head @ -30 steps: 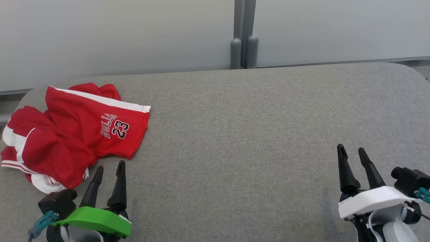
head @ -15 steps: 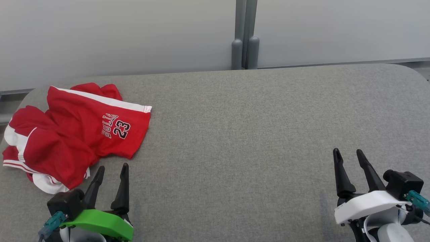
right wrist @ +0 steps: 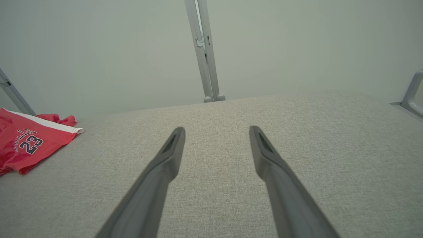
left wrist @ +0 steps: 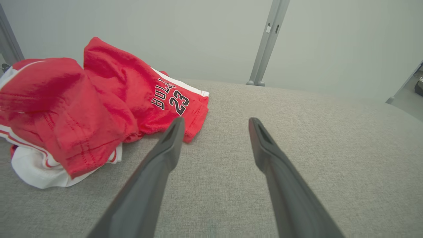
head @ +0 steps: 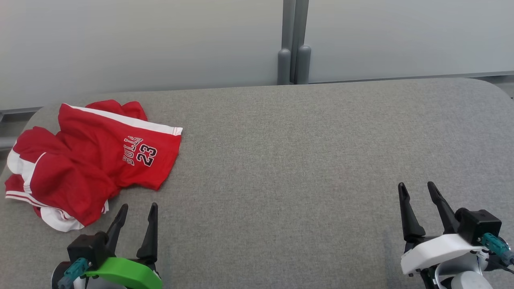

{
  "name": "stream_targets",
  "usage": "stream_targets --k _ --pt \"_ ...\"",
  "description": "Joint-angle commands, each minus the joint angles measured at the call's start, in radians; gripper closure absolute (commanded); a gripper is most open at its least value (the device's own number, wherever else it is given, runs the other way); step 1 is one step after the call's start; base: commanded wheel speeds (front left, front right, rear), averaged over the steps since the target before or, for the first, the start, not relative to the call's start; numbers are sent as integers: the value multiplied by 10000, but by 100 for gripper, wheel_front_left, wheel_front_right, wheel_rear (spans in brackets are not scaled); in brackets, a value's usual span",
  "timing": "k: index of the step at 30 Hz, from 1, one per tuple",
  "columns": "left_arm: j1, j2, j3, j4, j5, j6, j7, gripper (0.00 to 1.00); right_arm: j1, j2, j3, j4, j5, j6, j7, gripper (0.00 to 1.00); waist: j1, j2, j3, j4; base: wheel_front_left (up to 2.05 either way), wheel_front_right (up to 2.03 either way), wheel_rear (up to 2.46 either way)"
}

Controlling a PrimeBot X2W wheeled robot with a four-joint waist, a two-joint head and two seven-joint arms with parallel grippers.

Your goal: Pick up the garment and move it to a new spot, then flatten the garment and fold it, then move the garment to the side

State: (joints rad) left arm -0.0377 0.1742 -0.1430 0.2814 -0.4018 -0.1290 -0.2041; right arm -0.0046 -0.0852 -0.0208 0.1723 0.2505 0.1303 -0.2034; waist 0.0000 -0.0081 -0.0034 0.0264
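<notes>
Left fingers [head: 151, 228] retreated from garment [head: 92, 160].

A grey fabric-covered table [head: 301, 132] stands before pale wall panels [head: 140, 44] joined by a grey post [head: 294, 40].

1. The garment [head: 92, 160] lies crumpled on itself, so its lower layers and underside are hidden, and a crease breaks the lettering above the "23". In the right wrist view the picture's left edge cuts it off.
2. The tabletop [head: 281, 168] runs out of the head view at the left, right and bottom edges.
3. The left gripper [head: 139, 205] and right gripper [head: 415, 184] are cut by the head view's bottom edge below the jaws. In both wrist views the bases of the jaws run off the bottom.
4. The grey post [head: 294, 40] behind the tabletop is cut off by the top edge.
5. A dark thing [left wrist: 419, 84] at the left wrist view's right edge is cut off and too small to tell.
</notes>
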Motion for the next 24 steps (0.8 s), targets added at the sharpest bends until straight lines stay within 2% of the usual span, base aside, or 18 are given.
stream_targets --k 1,17,24 --pt "79 111 -20 21 261 -22 -100 0 83 -91 -7 -28 -248 6 -100 0 0 62 -12 5 0 0 0" --pt "135 35 56 537 1027 -27 -431 0 295 -173 10 93 -1256 5 -433 0 0 73 -79 37 0 0 0" --pt "128 -45 235 751 931 -28 -547 0 377 -139 -9 54 -1650 6 -567 0 0 78 -93 54 0 0 0"
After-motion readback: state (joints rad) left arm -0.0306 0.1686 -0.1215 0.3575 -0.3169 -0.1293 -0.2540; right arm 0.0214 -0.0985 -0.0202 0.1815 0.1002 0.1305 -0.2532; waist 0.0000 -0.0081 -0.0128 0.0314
